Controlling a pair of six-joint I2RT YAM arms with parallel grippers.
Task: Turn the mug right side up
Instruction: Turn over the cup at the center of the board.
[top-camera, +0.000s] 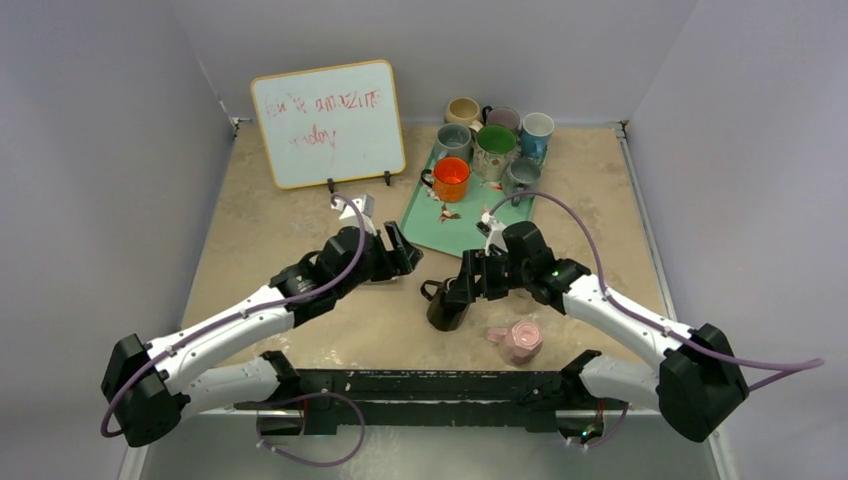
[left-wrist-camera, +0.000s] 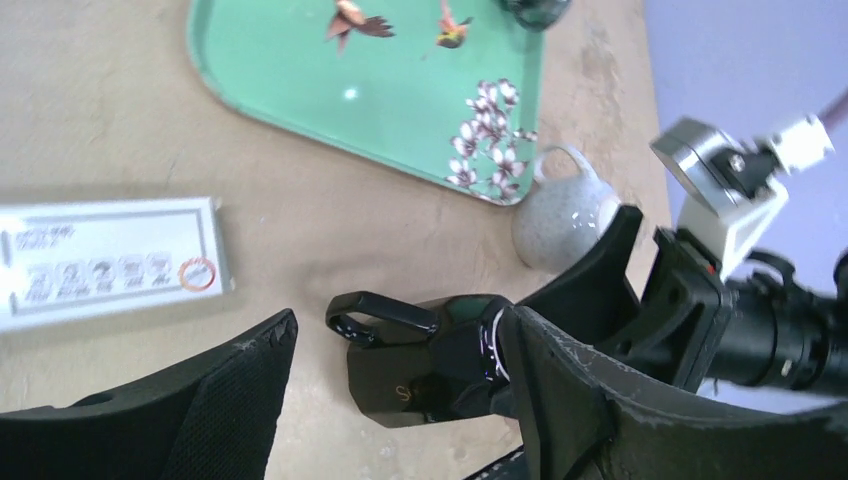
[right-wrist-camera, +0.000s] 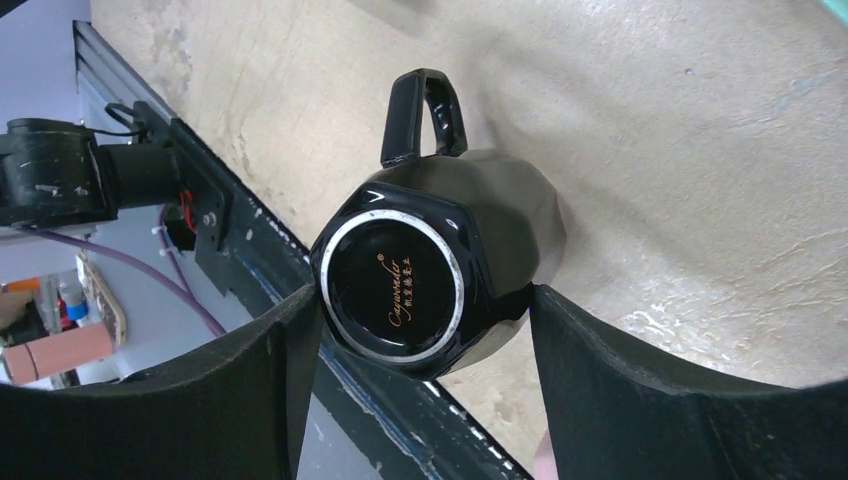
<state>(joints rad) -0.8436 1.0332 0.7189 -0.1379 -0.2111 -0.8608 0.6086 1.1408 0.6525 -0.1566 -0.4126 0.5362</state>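
With the right tool (right-wrist-camera: 425, 295) clamped on the black mug (right-wrist-camera: 480, 210), fingers (right-wrist-camera: 270, 400) pressed to opposite sides, base turned toward the wrist camera, handle sticking out. Tilted low at the front of the surface (top-camera: 300, 200), contact unclear. Left tool (top-camera: 400, 252) open and empty just beside the mug. Nearby, a pink mug (top-camera: 518, 340); farther back, a green tray (top-camera: 455, 225) of mugs

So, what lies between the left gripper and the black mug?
Nothing: in the top view, only a stretch of bare table separates the left gripper from the black mug.
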